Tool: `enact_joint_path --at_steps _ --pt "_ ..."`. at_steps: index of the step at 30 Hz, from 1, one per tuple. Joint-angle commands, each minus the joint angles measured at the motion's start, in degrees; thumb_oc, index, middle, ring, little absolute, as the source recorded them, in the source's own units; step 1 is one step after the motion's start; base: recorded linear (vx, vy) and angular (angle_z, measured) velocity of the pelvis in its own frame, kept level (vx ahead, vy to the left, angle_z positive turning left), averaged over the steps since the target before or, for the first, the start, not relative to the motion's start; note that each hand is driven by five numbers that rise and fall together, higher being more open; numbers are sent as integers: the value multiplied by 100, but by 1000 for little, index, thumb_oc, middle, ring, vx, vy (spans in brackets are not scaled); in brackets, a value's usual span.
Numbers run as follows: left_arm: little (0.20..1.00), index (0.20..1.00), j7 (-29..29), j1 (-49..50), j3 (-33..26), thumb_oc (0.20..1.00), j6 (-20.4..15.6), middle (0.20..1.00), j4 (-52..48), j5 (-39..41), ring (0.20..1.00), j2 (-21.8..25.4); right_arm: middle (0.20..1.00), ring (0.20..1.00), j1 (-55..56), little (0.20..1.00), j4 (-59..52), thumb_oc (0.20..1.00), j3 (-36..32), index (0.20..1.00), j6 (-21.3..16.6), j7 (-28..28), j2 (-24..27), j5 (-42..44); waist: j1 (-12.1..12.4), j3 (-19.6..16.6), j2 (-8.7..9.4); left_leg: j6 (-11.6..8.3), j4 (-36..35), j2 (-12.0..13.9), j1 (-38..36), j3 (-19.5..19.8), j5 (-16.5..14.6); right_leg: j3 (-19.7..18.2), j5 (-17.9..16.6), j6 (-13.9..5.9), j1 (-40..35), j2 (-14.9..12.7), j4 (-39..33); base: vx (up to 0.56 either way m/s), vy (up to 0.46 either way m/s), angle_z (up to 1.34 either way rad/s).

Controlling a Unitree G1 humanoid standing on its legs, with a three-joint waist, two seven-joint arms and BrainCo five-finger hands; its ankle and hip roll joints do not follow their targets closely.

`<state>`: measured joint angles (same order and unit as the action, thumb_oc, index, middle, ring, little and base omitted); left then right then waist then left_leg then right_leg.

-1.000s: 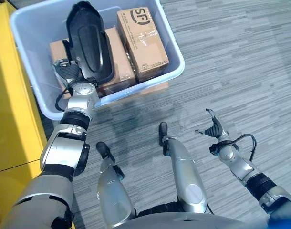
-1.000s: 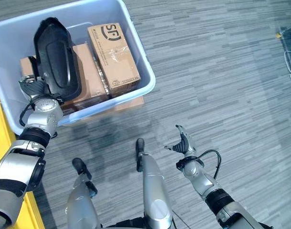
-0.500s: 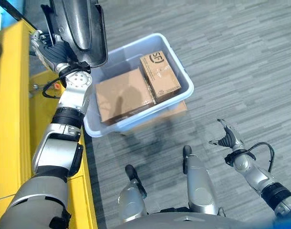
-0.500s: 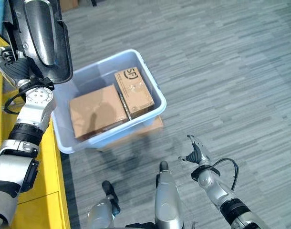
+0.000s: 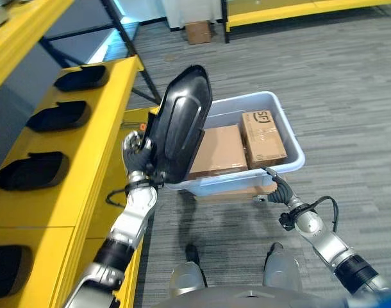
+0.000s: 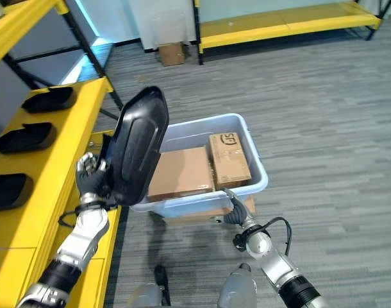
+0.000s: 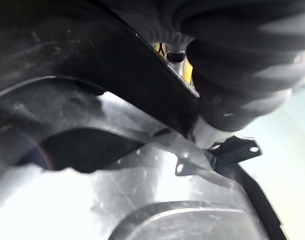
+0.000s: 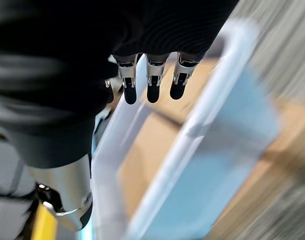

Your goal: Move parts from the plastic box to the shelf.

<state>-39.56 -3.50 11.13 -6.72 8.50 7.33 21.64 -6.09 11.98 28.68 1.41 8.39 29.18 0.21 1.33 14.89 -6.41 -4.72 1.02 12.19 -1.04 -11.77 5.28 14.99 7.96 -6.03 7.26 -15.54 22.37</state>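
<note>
The left hand (image 5: 136, 154) is clamped on the lower edge of the black molded part (image 5: 177, 125), holding it upright between the yellow shelf (image 5: 86, 167) and the plastic box (image 5: 291, 138). The right hand (image 5: 277, 187) hangs near the box's near wall with relaxed, extended fingers, holding nothing. Two cardboard boxes (image 5: 216, 149) lie inside the plastic box. Black parts (image 5: 29, 169) occupy the shelf. Compared with half a second ago, the camera view has risen and the part sits lower, beside the shelf edge.
</note>
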Motion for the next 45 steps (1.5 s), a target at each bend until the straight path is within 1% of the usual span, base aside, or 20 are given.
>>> enact_joint_path --at_steps 1,2,5,8,13,17,19,20,21,23,24,25,26,28,29,34,37,39,41,45 --pt "200 200 177 -306 -494 200 -370 200 -639 -523 200 366 1000 1000 -220 1000 -487 1000 -21 1000 -174 -193 -219 397 99 130 413 -324 238 447 26 401 67 469 78 163 -1153 269 -1077 -21 234 48" --pt "200 200 222 36 -620 200 -371 200 -911 -710 200 430 1000 1000 -287 1000 -686 1000 5 1000 -150 -264 -213 572 312 87 426 -319 171 396 37 502 70 649 18 139 -1267 247 -1177 -11 233 42" --pt "200 200 237 329 -803 200 -363 200 -1137 -797 200 481 1000 1000 -348 1000 -927 1000 54 1000 -130 -204 -226 629 512 45 447 -324 79 316 -2 567 6 830 -21 75 -1417 193 -1288 -20 226 45" --pt "200 200 348 625 -1065 200 -353 200 -1413 -1034 200 590 1000 1000 -417 1000 -1247 1000 35 1000 -104 -68 -273 775 811 -93 524 -277 -106 128 -32 610 -112 1120 -199 -130 -1704 89 -1622 -26 257 32" --pt "200 200 602 645 -1281 200 -395 200 -1508 -1222 200 763 1000 1000 -441 1000 -1270 1000 67 1000 -35 283 -499 692 1085 -345 598 -124 -419 -181 -123 515 -182 1422 -670 -463 -1972 -236 -1994 -53 225 25" --pt "200 200 907 584 -1378 200 -364 200 -1516 -1037 200 846 1000 1000 -511 1000 -1033 1000 16 1000 -63 435 -807 619 1266 -501 725 35 -566 -485 -209 344 -403 1617 -1191 -693 -1990 -520 -1933 -33 148 13" --pt "200 200 951 537 -1385 200 -368 200 -1498 -996 200 888 1000 1000 -554 1000 -902 1000 7 1000 -155 437 -907 584 1310 -545 761 109 -581 -555 -188 317 -454 1644 -1288 -753 -1933 -577 -1830 -60 99 5" --pt "200 200 986 433 -1340 200 -320 200 -1439 -876 200 938 1000 1000 -562 1000 -852 1000 -33 1000 -238 423 -928 596 1252 -570 780 213 -599 -656 -135 433 -508 1410 -1079 -710 -1815 -319 -1646 -112 71 2" --pt "200 200 1015 352 -1285 200 -341 200 -1365 -839 200 937 1000 1000 -523 1000 -891 1000 -89 1000 -259 414 -887 640 1189 -588 791 293 -602 -725 -20 528 -413 1285 -961 -574 -1675 -36 -1641 -104 48 7" --pt "200 200 1103 246 -1174 200 -308 200 -1339 -801 200 873 1000 1000 -416 1000 -1021 1000 -208 1000 -329 477 -772 536 1038 -630 834 339 -602 -871 70 856 -385 808 -485 -327 -1487 599 -1700 -40 -16 83" --pt "200 200 1249 222 -1031 200 -387 200 -1294 -777 200 765 1000 1000 -323 1000 -1161 1000 -274 1000 -315 668 -629 456 893 -620 842 348 -589 -1085 148 1302 -323 225 -292 -63 -1316 1103 -1776 8 -26 148" --pt "200 200 1309 232 -973 200 -442 200 -1277 -773 200 726 1000 1000 -306 1000 -1196 1000 -292 1000 -282 744 -593 468 848 -600 840 366 -569 -1163 171 1465 -301 5 -249 22 -1255 1265 -1739 18 -34 165" --pt "200 200 1374 275 -828 200 -603 200 -1215 -842 200 625 1000 1000 -284 1000 -1250 1000 -322 1000 -219 890 -527 541 752 -546 831 412 -520 -1333 218 1831 -256 -439 -197 181 -1138 1555 -1624 -25 -24 137" --pt "200 200 1462 297 -686 200 -725 200 -1146 -844 200 527 1000 1000 -254 1000 -1182 1000 -441 1000 -305 949 -481 501 673 -515 834 448 -515 -1528 294 2204 -192 -760 -286 282 -1098 1735 -1758 -96 -76 176" --pt "200 200 1579 364 -603 200 -770 200 -1039 -531 200 379 1000 1000 -245 1000 -1034 1000 -537 1000 -458 951 -449 532 647 -467 821 453 -502 -1605 343 2407 -148 -932 -413 296 -1101 1768 -1935 -136 -107 126" --pt "200 200 1412 367 -491 200 -738 200 -1025 -603 200 267 1000 1000 -358 1000 -1002 1000 -587 1000 -549 958 -430 646 641 -397 777 422 -512 -1610 423 2606 -92 -1083 -569 270 -1143 1710 -2247 -115 -80 43" --pt "200 200 1354 319 -483 200 -623 200 -1034 -622 200 247 1000 1000 -374 1000 -1143 1000 -585 1000 -471 901 -426 707 610 -348 738 394 -493 -1575 466 2520 -62 -1033 -544 296 -1162 1690 -2241 -79 -38 18" --pt "200 200 1370 258 -468 200 -545 200 -1039 -647 200 226 1000 1000 -300 1000 -1202 1000 -637 1000 -473 878 -439 717 523 -322 699 378 -434 -1530 496 2089 -100 -818 -517 288 -1192 1634 -2206 -81 -4 22" --pt "200 200 1372 106 -369 200 -405 200 -1002 -622 200 191 1000 1000 -89 1000 -1378 1000 -792 1000 -397 870 -432 656 263 -310 677 315 -184 -1359 473 1111 -258 -365 -514 252 -1236 1471 -2177 -113 59 86" --pt "200 200 1333 178 -417 200 -270 200 -1161 -581 200 197 1000 1000 0 1000 -1376 1000 -953 1000 -348 666 -389 621 84 -323 719 234 302 -1094 296 577 -570 -95 -535 236 -1245 1191 -2107 -78 110 91"
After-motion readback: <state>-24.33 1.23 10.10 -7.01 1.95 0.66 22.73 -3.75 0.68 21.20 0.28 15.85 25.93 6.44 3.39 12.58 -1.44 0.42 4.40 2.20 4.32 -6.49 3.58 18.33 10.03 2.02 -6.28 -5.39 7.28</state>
